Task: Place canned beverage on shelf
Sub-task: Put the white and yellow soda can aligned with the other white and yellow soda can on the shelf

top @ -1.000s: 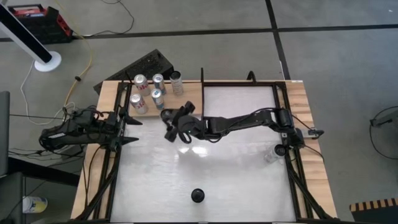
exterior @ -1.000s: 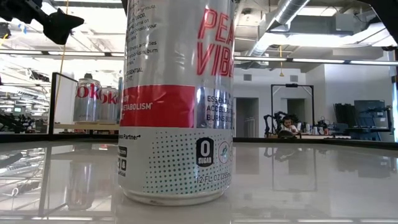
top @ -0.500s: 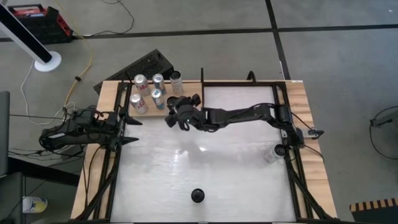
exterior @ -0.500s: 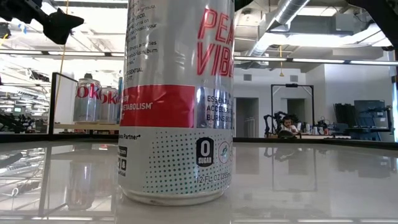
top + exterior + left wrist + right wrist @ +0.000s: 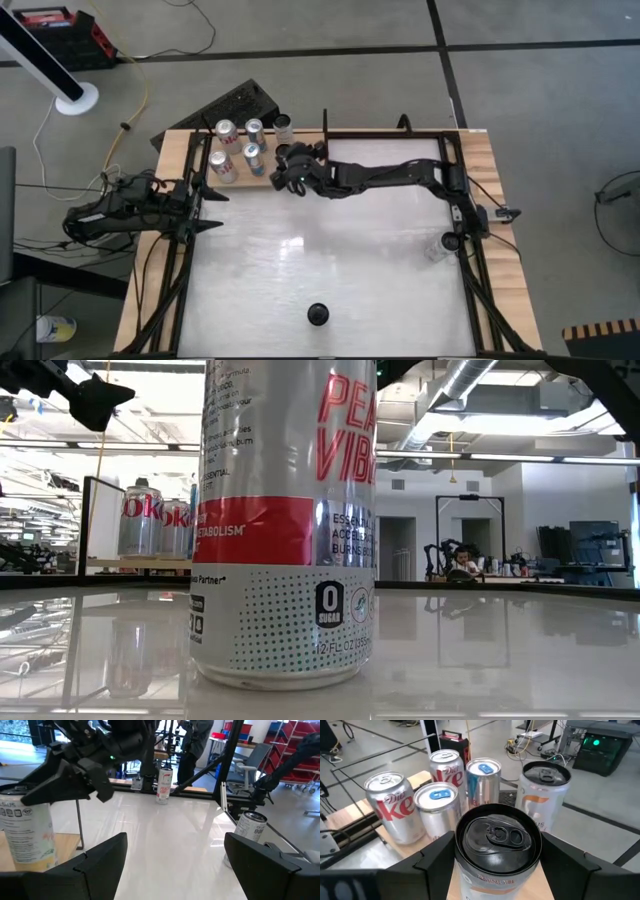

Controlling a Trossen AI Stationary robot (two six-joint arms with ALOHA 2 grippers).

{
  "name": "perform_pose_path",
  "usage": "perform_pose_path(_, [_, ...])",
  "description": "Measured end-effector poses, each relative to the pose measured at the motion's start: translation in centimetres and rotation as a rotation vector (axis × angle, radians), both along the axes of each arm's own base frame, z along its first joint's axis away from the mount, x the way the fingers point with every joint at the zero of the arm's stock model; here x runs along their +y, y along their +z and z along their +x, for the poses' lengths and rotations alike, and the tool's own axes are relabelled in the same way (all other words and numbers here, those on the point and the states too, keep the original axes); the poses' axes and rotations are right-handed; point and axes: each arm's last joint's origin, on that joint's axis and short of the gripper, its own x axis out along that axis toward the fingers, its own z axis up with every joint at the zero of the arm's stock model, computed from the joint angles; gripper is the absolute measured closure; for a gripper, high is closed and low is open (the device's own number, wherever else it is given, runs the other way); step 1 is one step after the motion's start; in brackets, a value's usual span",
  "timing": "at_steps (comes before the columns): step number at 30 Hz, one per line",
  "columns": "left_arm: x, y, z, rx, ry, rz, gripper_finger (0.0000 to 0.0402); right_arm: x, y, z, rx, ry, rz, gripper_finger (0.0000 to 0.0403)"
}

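Gripping black-topped can (image 5: 498, 851) — right claw (image 5: 498, 870).

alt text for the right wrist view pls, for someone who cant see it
The right gripper holds a black-topped can upright between its fingers, just in front of five cans standing on the shelf: two Diet Coke cans, two silver cans with blue tabs and a white-and-orange can. Floor, cables and equipment lie beyond.

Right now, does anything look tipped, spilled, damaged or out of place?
Nothing stands out. The five cans on the shelf stand upright, the right gripper holds a black-topped can upright beside them, and no spill shows. The left gripper waits open at the table's left edge.
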Motion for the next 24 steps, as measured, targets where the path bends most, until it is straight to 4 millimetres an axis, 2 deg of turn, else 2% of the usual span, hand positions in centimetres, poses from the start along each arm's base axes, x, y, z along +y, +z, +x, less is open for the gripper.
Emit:
perform_pose_path(12, [0.0, 0.0, 0.0, 0.0, 0.0, 0.0, 0.0084, -1.7, -0.1, -0.2, 0.057, 0.036, -0.028, 0.0125])
perform_pose_path(17, [0.0, 0.0, 0.0, 0.0, 0.0, 0.0, 0.0084, -2.1, -0.8, 0.0, 0.077, 0.035, -0.022, 0.0125])
perform_pose_path(24, [-0.1, 0.0, 0.0, -0.002, -0.021, 0.002, 0.0084, -2.4, -0.8, -0.1, 0.091, 0.038, -0.04, 0.0125])
